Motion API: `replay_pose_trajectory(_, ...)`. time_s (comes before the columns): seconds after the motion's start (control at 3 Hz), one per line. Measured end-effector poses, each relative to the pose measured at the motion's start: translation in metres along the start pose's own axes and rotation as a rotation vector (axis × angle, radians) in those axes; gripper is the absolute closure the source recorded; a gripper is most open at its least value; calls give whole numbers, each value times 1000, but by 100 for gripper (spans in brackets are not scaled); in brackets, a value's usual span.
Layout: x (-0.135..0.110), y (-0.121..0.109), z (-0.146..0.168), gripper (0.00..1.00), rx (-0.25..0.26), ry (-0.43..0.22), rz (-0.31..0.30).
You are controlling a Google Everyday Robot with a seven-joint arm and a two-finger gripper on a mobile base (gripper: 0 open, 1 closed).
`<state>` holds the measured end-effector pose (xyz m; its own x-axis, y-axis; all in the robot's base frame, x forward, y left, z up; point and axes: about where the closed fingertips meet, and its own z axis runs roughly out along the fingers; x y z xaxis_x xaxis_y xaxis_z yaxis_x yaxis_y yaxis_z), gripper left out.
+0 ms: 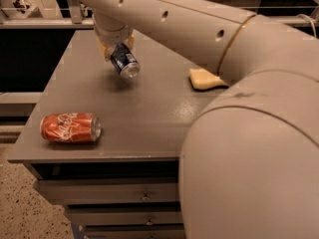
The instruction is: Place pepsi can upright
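Observation:
The pepsi can (125, 62) is dark blue with a silver end. It hangs tilted, silver end pointing down toward me, a little above the grey table (149, 118) near its back left. My gripper (117, 48) reaches down from the arm and is shut on the can's upper part, with yellowish fingers (103, 49) on either side. The can's shadow lies on the table beneath it.
A red-orange cola can (70, 127) lies on its side near the table's front left edge. A yellow sponge-like wedge (205, 78) lies at the right of the table. My big arm (239, 59) covers the right side. Drawers (144, 195) sit below the tabletop.

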<state>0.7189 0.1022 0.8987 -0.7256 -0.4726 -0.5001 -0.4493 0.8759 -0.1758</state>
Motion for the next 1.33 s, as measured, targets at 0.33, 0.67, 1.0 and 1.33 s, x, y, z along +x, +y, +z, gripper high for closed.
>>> replay_pose_trajectory(0.33, -5, 7, -19, 100, -127, -137, -42)
replay_pose_trajectory(0.67, 5, 23, -36, 100, -308, -269, -77)
replay_pose_trajectory(1.0, 7, 41, -55, 100, -459, -435, -84)
replay_pose_trajectory(1.33, -3, 31, -79, 100, -526, -643, -55)
